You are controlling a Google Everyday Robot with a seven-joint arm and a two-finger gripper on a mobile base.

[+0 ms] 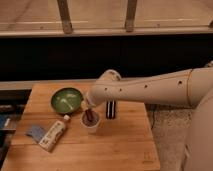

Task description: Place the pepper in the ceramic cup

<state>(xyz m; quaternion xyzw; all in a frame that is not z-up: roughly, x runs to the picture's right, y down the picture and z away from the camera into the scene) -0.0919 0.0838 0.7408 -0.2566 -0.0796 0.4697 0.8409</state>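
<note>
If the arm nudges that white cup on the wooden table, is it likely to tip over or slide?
The ceramic cup looks short and fairly wide at the base, so it would probably slide rather than tip. The gripper sits right above its rim with the pepper poking into it, so a sideways pull might drag it. On the smooth wooden table it probably slides easily.

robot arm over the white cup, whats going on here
The robot's arm reaches across a wooden table, with its gripper right above the ceramic cup. The dark red pepper stands in the cup's mouth, so the drop-in looks nearly done or just finished. A green bowl sits behind the cup, a white tube-shaped bottle and a small blue item lie to one side, and a dark can stands on the other.
</note>
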